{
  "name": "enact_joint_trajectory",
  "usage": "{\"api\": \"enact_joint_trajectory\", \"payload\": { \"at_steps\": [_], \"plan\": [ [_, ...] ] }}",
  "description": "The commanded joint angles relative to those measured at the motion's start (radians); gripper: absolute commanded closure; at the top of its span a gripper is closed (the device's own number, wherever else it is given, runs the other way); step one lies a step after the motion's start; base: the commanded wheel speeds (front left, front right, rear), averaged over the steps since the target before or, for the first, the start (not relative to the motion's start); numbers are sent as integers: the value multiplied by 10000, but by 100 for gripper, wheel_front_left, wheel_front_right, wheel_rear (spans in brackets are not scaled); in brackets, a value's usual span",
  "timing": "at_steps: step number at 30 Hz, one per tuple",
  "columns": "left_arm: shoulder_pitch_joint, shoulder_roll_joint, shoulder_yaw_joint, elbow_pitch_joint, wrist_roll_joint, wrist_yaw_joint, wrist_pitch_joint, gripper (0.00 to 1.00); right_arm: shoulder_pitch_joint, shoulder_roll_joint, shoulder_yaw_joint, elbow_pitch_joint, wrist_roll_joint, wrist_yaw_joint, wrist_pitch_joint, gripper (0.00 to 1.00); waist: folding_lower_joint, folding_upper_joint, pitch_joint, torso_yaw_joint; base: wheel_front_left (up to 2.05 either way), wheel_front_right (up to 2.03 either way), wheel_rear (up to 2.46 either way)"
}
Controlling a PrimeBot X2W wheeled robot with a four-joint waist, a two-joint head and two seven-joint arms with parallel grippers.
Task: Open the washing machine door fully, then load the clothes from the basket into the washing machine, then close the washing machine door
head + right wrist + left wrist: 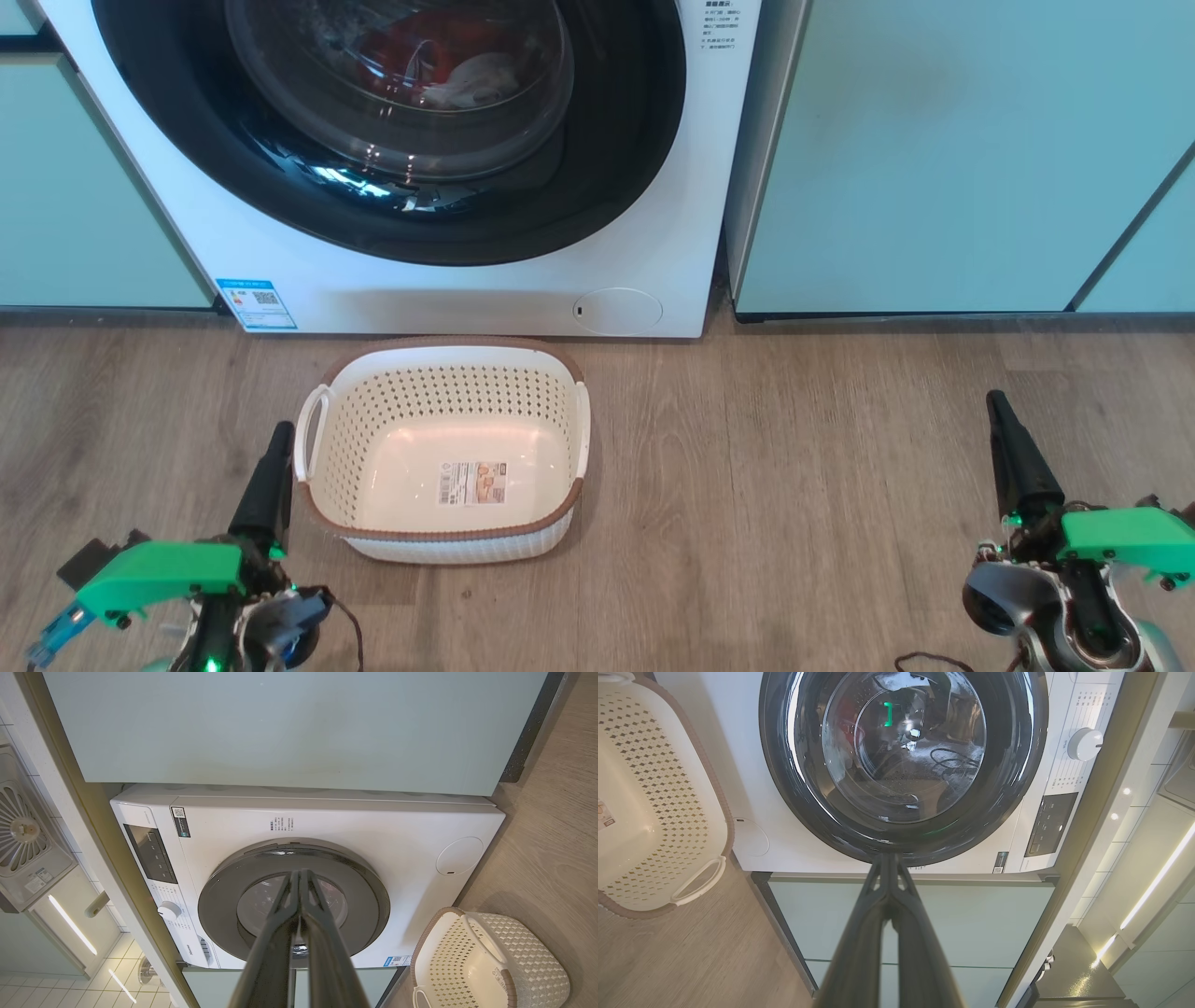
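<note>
While the left pincer (283,429) and right pincer (995,399) are closed, empty, the basket (448,397) sits just beside the left.

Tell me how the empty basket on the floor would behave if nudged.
The basket looks like thin perforated plastic with nothing inside, so it is probably light. On the smooth floor it would likely slide rather than tip, given its low, wide shape.

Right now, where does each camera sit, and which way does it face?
Head: up high, looking down at basket and washer; left gripper, right gripper at bottom corners.
Left wrist: faces the door; own shut fingers at bottom.
Right wrist: faces the washer; own shut fingers at bottom.
Shared: all show washer and basket.
</note>
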Motion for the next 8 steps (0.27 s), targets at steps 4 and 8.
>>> {"api": "enact_joint_trajectory", "payload": {
  "at_steps": [4,8],
  "plan": [
    [-507,79,350,-294,42,-65,58,100,-559,-58,137,-322,-33,0,64,100,0,0,0,0,0,0,0],
    [-507,76,354,-294,46,-65,62,100,-560,-55,133,-321,-36,0,68,100,0,0,0,0,0,0,0]
  ]
}}
